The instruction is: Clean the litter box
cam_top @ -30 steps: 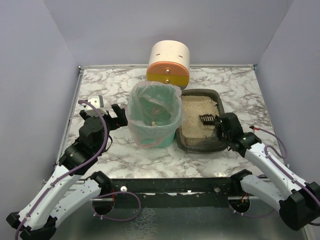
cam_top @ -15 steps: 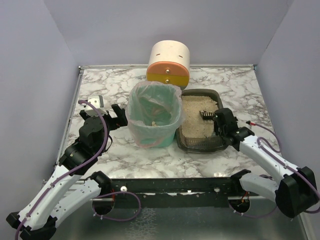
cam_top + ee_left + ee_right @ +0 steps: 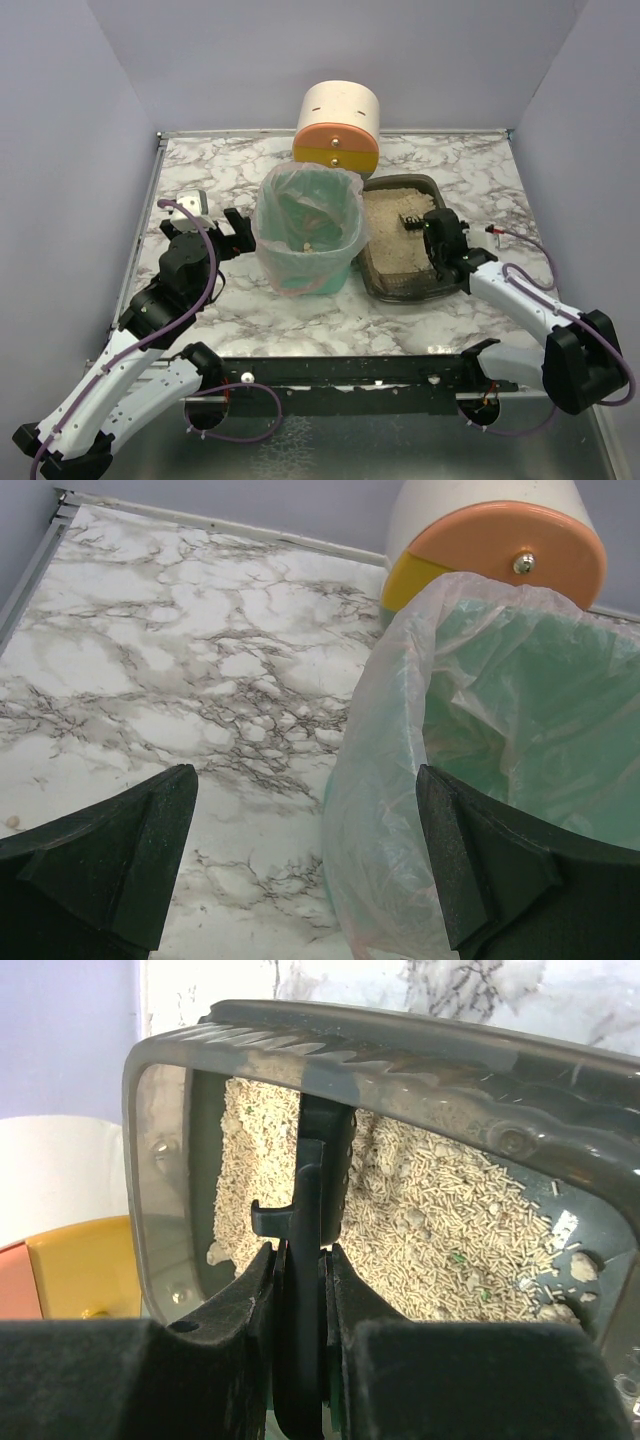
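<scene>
Right tool (image 3: 300,1270) clamped tight on the scoop (image 3: 310,1160) — litter box (image 3: 420,1055) straight ahead, underneath, long axis running away, right of green bin (image 3: 320,272) on the surface (image 3: 210,165). Left tool (image 3: 305,790) gaping, empty — farther off.

No readable text, labels or numbers, small white object (image 3: 193,200) seemingly too blurred to tell

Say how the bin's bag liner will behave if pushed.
The liner looks thin and wrinkled, so it would probably crumple rather than resist. It drapes loosely over the bin rim, so a push may drag it off.
</scene>
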